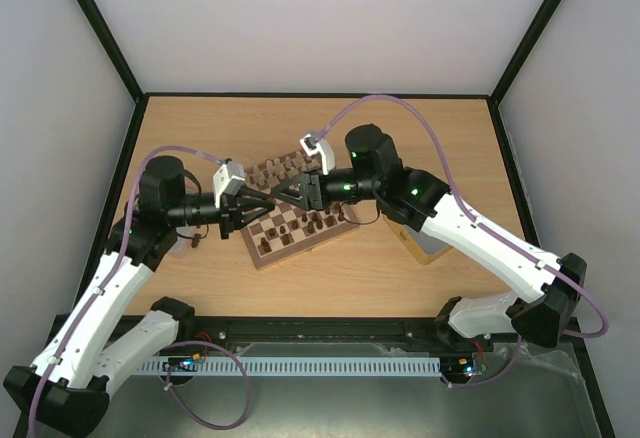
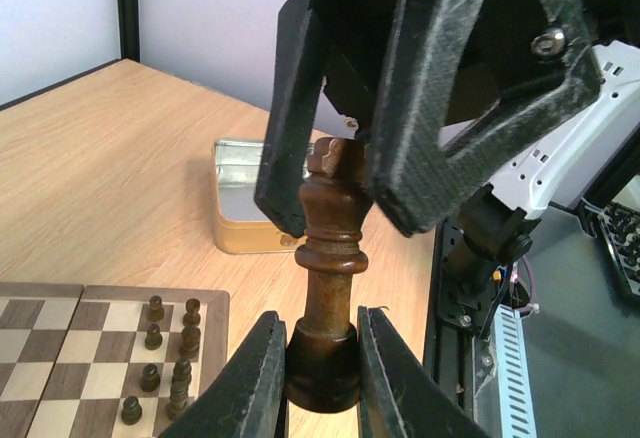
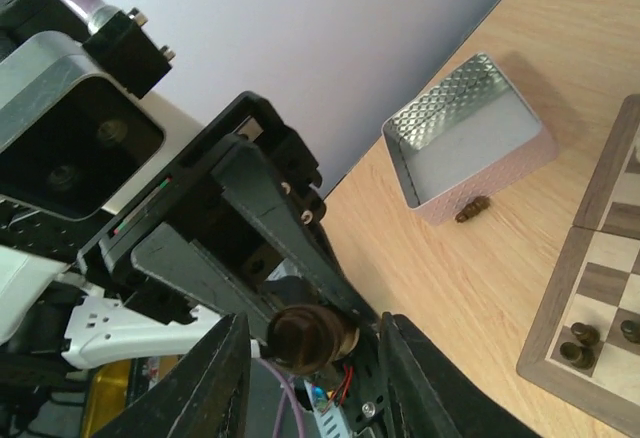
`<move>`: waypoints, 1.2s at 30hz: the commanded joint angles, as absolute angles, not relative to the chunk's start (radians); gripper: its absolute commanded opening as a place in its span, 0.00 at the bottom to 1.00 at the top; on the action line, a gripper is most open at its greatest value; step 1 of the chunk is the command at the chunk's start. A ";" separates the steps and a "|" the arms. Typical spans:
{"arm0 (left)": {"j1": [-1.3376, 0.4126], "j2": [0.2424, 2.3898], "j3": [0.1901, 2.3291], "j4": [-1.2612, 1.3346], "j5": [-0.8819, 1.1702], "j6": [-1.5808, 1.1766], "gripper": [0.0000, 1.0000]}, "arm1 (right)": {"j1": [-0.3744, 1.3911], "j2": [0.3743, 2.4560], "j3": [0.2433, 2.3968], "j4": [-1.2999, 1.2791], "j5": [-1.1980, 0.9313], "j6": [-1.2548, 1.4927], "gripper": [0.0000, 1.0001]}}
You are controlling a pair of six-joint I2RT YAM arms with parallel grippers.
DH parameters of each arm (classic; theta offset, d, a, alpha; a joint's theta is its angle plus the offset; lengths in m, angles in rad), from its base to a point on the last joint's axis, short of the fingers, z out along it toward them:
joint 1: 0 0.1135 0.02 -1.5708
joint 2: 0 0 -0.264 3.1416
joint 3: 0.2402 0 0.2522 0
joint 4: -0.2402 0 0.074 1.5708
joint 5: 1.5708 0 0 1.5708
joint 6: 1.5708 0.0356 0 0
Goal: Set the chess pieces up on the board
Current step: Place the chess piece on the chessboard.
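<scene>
Nearest the left wrist camera, at the bottom centre of its frame, my left gripper was all but shut. Its fingers were clamped on the round base of a dark king, which stood upright in the grip.

Just above, my right gripper reached down from the top of that frame. Its jaws stood partway apart on either side of the king's head. One tip sat close against the collar, but I could not tell whether the pads actually pressed on the wood. In the right wrist view the same king showed end-on as a dark round knob at bottom centre, between my right fingers, with a sliver of gap on its left side.

From overhead, the two grippers met tip to tip at the centre of the frame, over the left part of the board.

Further off, in the lower left of the left wrist frame, a corner of the board carried dark pieces standing in two rows along its edge. Beyond that corner an open tin sat on the table, near the board but apart from it. In the right wrist view a small dark piece lay on its side just beside the tin's wall.
</scene>
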State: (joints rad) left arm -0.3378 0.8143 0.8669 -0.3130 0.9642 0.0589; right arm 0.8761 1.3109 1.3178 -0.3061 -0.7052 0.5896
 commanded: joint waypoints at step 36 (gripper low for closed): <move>-0.326 0.722 0.748 -0.311 -0.287 -0.313 0.91 | 0.958 1.442 1.075 -0.211 0.072 0.421 0.02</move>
